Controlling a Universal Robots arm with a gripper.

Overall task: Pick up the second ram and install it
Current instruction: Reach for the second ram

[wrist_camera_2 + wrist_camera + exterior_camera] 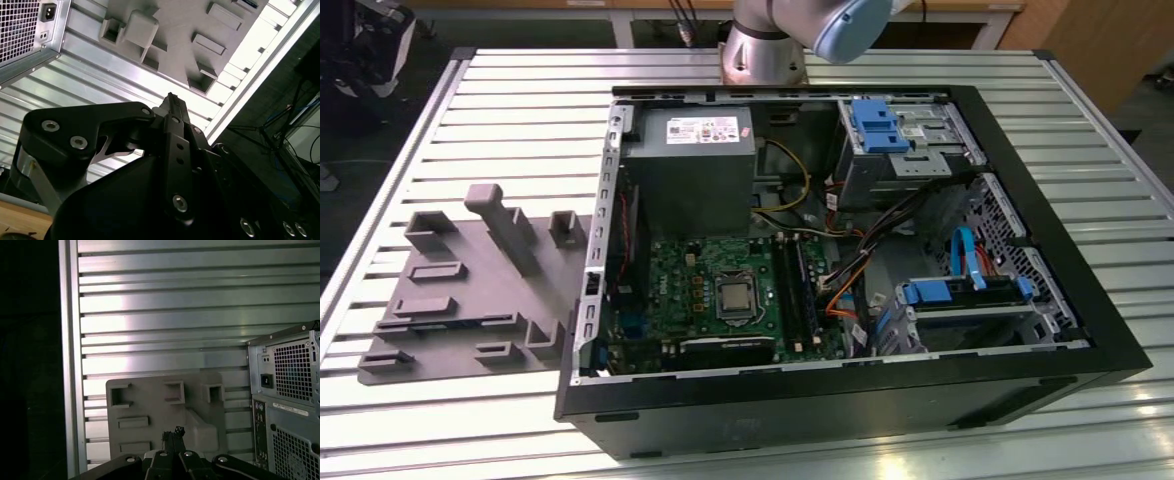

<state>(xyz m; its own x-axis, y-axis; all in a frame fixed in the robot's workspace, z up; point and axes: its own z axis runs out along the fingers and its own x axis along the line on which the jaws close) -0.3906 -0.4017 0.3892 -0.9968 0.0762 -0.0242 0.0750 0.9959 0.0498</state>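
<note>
Fingers [169, 441] of my gripper [173, 432] sit pressed together, holding nothing. I see the grey tray [150, 405] beyond them.

The arm [781, 35], standing just beyond the computer case [854, 410] in the exterior view, is running off the picture's upper edge. Inside the case, the memory slots [797, 285] are showing too small to tell what is sitting in them. In the first wrist view, the gripper [173, 432] is covering part of the grey tray [150, 405] beside the case, and the picture's edge is cutting the case off.
</note>
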